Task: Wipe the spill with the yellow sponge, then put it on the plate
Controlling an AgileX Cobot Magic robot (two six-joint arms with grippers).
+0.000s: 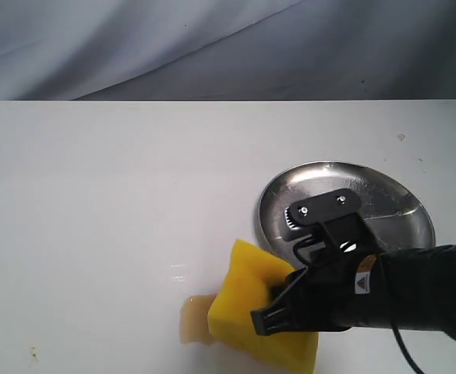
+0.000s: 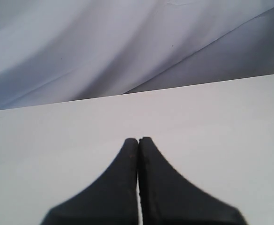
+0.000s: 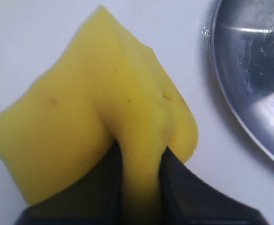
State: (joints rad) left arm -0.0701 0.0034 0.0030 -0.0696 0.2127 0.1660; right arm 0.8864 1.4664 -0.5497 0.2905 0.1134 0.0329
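The yellow sponge (image 1: 247,308) (image 3: 104,122) lies low at the table's front, squeezed into a fold by my right gripper (image 1: 278,308) (image 3: 140,159), which is shut on it. Its left edge touches the spill (image 1: 192,319), an amber puddle showing just left of the foam. Part of the puddle is hidden under the sponge. The steel plate (image 1: 399,206) (image 3: 254,70) sits behind and to the right, partly covered by the right arm. My left gripper (image 2: 138,143) is shut with nothing in it over bare white table, out of the exterior view.
The white table (image 1: 95,210) stretches left and back to a grey draped cloth (image 1: 212,47). A small dark speck (image 1: 33,354) lies at the front left. The right arm's black body (image 1: 399,292) crosses the front right.
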